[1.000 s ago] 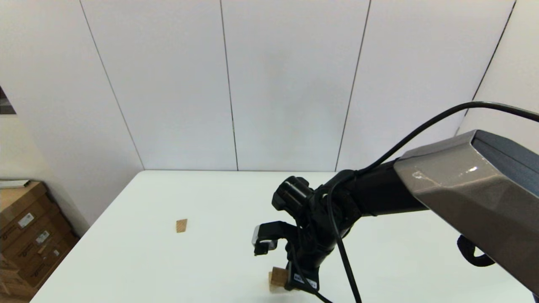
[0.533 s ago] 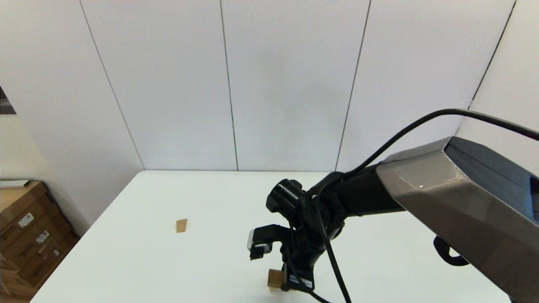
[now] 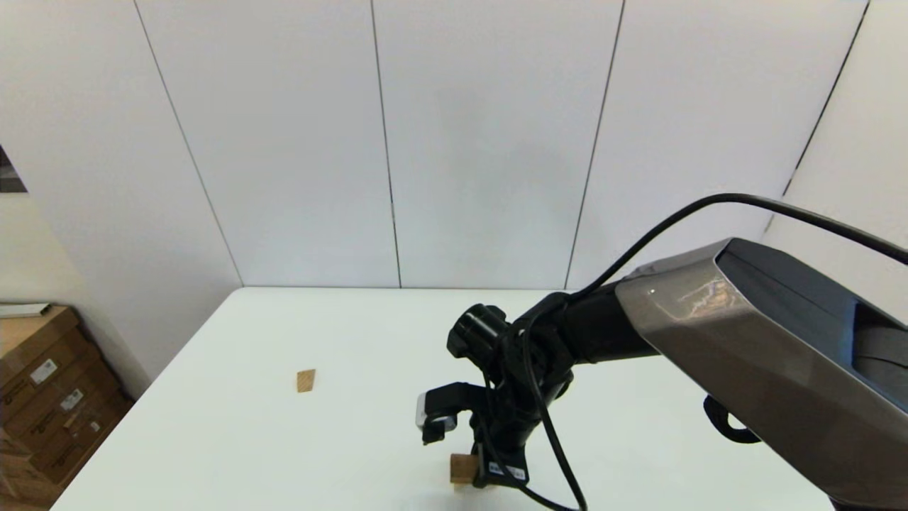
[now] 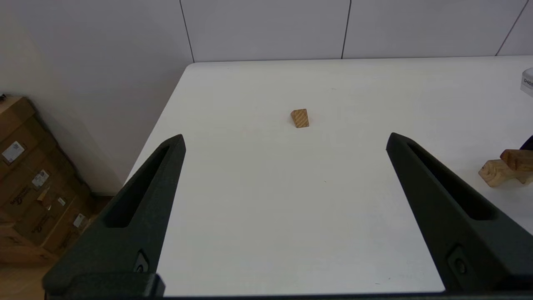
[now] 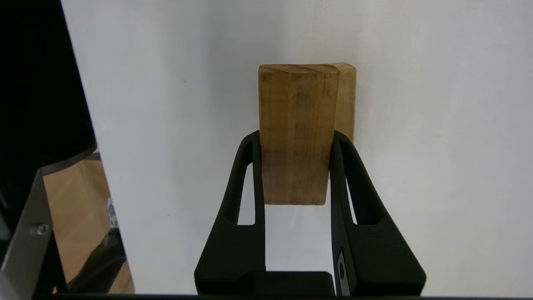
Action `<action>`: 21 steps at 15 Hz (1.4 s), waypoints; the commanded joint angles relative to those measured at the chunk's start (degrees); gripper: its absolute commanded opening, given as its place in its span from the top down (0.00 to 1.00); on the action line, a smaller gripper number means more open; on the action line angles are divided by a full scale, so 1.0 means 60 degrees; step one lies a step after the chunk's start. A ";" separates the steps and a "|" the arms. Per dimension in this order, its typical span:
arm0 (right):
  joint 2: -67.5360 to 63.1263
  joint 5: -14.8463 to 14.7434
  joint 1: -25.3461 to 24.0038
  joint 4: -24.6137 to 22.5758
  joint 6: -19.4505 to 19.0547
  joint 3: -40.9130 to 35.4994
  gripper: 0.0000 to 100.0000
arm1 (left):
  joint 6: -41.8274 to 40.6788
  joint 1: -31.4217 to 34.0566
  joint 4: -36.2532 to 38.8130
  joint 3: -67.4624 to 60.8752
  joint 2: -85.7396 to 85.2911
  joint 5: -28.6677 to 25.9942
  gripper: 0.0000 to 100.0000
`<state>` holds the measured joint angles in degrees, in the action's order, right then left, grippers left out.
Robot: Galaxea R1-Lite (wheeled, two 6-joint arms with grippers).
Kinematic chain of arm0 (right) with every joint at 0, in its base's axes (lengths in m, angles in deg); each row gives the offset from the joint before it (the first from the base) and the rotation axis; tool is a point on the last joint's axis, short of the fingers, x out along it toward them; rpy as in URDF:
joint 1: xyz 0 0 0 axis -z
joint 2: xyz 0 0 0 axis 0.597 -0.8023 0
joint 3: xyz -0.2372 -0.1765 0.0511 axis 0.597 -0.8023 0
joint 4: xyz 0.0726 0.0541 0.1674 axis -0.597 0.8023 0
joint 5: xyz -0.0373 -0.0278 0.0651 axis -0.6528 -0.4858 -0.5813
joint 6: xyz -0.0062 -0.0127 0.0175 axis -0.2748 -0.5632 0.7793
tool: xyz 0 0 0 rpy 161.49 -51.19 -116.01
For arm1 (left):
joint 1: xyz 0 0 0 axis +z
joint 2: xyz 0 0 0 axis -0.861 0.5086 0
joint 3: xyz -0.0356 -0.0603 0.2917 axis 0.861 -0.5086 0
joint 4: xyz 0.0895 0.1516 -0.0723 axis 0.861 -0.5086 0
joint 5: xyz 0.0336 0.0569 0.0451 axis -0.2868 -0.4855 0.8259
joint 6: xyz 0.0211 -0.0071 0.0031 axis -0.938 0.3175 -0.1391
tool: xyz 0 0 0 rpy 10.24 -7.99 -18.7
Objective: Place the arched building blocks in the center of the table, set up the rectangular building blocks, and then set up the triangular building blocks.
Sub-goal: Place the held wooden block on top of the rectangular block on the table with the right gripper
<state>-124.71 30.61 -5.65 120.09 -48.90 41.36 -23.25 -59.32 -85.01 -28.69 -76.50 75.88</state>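
My right gripper (image 5: 295, 139) is shut on the rectangular building block (image 5: 293, 133), a darker tan plank. It holds the plank low over the table (image 3: 284, 440) near the front middle. The plank (image 3: 463, 467) lies over the lighter arched building block (image 5: 346, 100), which is mostly hidden beneath it. In the left wrist view the arched block (image 4: 493, 173) sits at the far right with the plank (image 4: 518, 159) resting on it. The triangular building block (image 3: 306, 380), a small wedge (image 4: 300, 118), lies alone on the left half of the table. My left gripper (image 4: 285, 136) hangs open over the table's near left edge, facing the wedge.
Stacked cardboard boxes (image 3: 42, 397) stand on the floor beyond the table's left edge (image 4: 158, 121). A white panelled wall closes off the far side. The right arm's cable (image 3: 553, 454) hangs beside its wrist.
My right arm has shifted slightly to the left, still gripping the plank over the arched block. The wedge has not moved.
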 commanded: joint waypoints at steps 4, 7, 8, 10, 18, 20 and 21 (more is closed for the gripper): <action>-0.0360 -0.0058 0.0165 0.0134 -0.0039 0.0469 1.00 | 0.0000 0.0011 -0.0004 -0.0002 0.0015 0.0003 0.00; -0.0374 -0.0058 0.0180 0.0164 -0.0053 0.0484 1.00 | 0.0000 -0.0004 -0.0004 -0.0002 0.0015 0.0003 0.00; -0.0374 -0.0058 0.0180 0.0164 -0.0053 0.0484 1.00 | 0.0000 0.0011 -0.0004 -0.0002 0.0015 0.0003 0.00; -0.0418 -0.0073 0.0180 0.0208 -0.0053 0.0469 1.00 | 0.0000 0.0011 -0.0004 -0.0002 0.0015 -0.0012 0.00; -0.0448 -0.0088 0.0180 0.0427 -0.0141 0.0513 1.00 | 0.0000 0.0011 -0.0004 -0.0002 0.0015 0.0003 0.00; -0.0521 -0.0088 0.0165 0.0427 -0.0127 0.0586 1.00 | 0.0000 0.0011 -0.0004 -0.0002 0.0015 -0.0012 0.00; -0.0565 -0.0088 0.0165 0.0427 -0.0127 0.0630 1.00 | 0.0000 0.0011 -0.0004 -0.0002 0.0015 0.0003 0.00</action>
<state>-127.60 29.98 -4.60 122.43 -49.40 44.70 -23.25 -59.29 -84.98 -28.69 -76.50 75.88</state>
